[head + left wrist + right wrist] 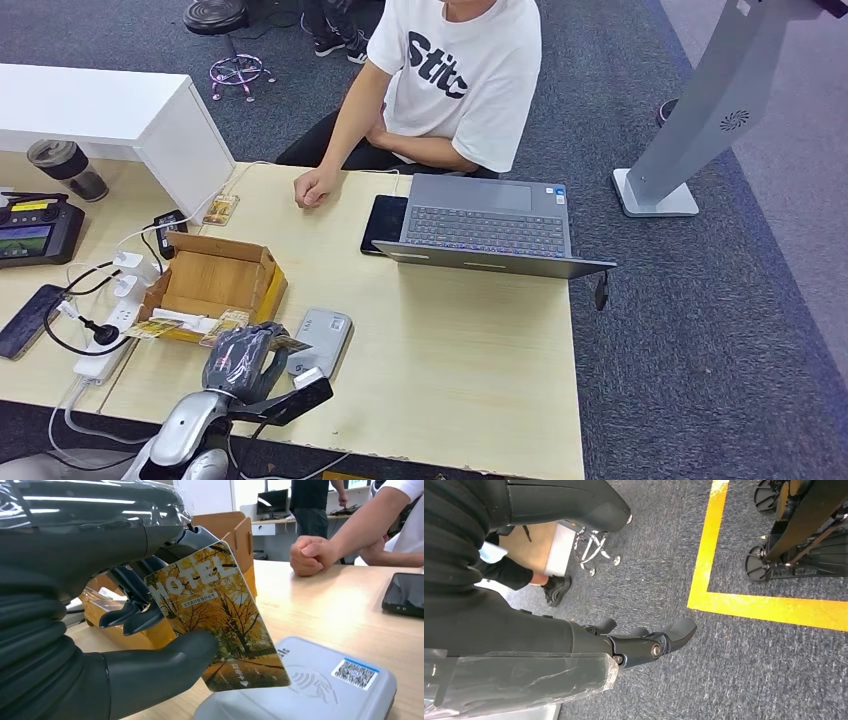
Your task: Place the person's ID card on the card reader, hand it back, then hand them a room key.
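Observation:
My left hand is near the table's front edge and pinches a room key card between thumb and fingers. The card is printed with MOTEL over yellow autumn trees. It hangs tilted just above the near end of the grey card reader, which lies flat on the table beside the hand. The person in a white T-shirt sits across the table with a closed fist resting on it. My right hand hangs over grey carpet, its fingers apart and holding nothing.
An open cardboard box sits just left of the reader, with more cards along its front. A laptop and a dark phone lie in front of the person. A power strip, a controller and a cup are to the left.

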